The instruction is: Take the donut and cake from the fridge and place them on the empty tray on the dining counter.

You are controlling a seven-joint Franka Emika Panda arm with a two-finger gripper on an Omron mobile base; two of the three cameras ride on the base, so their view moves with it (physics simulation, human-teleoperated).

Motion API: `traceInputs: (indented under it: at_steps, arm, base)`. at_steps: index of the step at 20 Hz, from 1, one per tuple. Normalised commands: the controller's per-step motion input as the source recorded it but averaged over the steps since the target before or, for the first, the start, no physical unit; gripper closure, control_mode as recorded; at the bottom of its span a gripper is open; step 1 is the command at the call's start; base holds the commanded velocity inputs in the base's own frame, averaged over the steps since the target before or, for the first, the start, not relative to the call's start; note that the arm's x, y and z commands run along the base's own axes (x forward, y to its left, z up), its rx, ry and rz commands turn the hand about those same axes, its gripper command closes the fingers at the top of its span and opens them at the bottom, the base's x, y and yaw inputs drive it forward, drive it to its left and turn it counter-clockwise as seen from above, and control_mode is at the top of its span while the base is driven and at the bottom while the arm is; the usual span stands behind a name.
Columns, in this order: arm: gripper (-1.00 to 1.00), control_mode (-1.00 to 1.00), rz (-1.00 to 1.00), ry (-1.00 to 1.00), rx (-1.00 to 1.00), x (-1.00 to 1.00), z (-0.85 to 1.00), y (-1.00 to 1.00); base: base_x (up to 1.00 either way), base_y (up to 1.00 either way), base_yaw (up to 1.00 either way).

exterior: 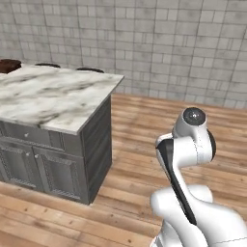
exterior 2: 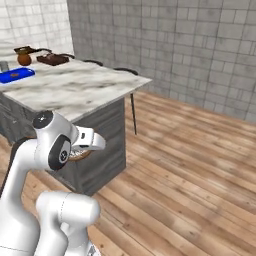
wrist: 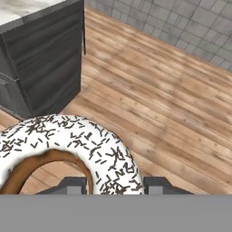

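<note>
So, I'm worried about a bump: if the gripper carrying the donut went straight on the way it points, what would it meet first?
Probably the wooden floor. The gripper, shut on the donut, points down past the dining counter corner; depth is unclear.

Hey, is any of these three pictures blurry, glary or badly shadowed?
Left base view: even soft light, no glare on the white-and-grey veined marble dining counter. Right base view: distant countertop items look small and soft. Hand view: the white-glazed ring donut with dark sprinkles is cropped, close and slightly soft; wood floor evenly lit, no hard shadows.
</note>
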Motion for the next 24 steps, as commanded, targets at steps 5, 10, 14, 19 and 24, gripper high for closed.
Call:
traceInputs:
  at_steps: [5,10,14,19,24]
  arm:
    - [1.00,1.00,0.00,0.00,0.00,0.00,0.00,0.00]
    - [1.00,1.00,0.00,0.00,0.00,0.00,0.00,0.00]
    - [1.00,1.00,0.00,0.00,0.00,0.00,0.00,0.00]
    - [1.00,1.00,0.00,0.00,0.00,0.00,0.00,0.00]
    - [1.00,1.00,0.00,0.00,0.00,0.00,0.00,0.00]
  base:
    - [0.71,-0.17,-0.14]
    - [0.77,-0.16,-0.11]
    - [0.79,-0.16,-0.08]
    - [0.93,-0.11,-0.04]
    - [0.88,-0.09,0.00]
